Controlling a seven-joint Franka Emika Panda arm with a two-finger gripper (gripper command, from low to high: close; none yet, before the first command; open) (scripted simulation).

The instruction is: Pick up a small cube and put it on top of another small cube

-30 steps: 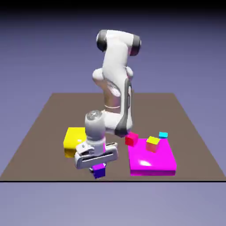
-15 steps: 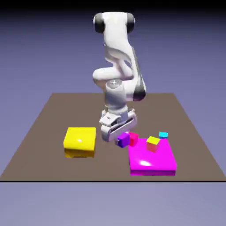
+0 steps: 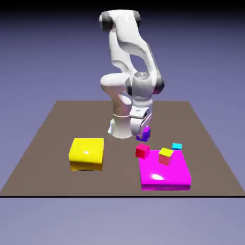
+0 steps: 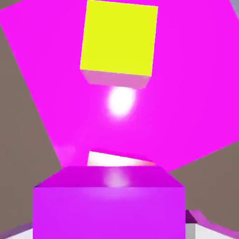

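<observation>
Exterior view: brown table (image 3: 57, 143) (blue-violet backdrop)

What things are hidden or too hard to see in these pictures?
- The gripper: in the exterior view its fingers merge with the purple cube. In the hand view that cube fills the bottom and partly covers them.
- The red cube: in the hand view, no red surface can be made out behind the purple cube.
- The cyan cube: outside the hand view.
- The magenta slab: cut off by the hand view's edges.

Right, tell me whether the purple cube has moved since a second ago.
Yes. The purple cube went from beside the yellow block toward the exterior view's right and up, above the red cube.
</observation>
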